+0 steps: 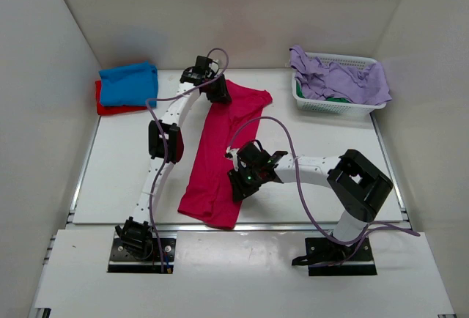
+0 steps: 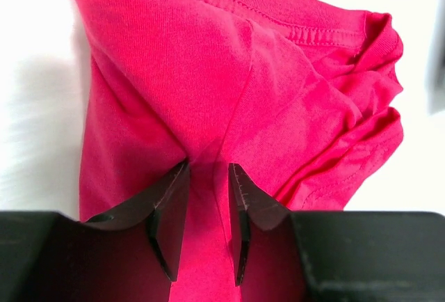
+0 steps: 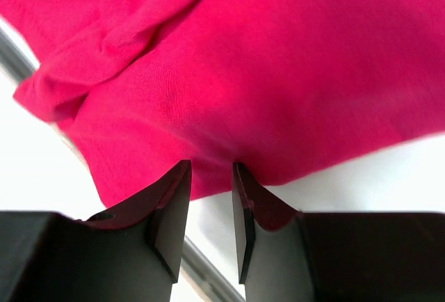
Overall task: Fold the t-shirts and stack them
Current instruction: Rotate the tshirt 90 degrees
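Found pink shirt (image 1: 218, 153) stretched along table (image 1: 117, 179), partly hidden by arms (image 1: 308, 168). Saw left gripper (image 2: 208, 168) parted on its far end, right gripper (image 3: 212, 168) parted at its edge, holding nothing. Noted red shirt (image 1: 110, 108) mostly under blue shirt (image 1: 129, 83).

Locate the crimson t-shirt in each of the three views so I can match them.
Top external: crimson t-shirt lies as a long strip mid-table, between the arms.
Left wrist: fills the upper frame, under the left hand.
Right wrist: covers the top, edge at the right hand.
Shared landmark: the white table beside it.
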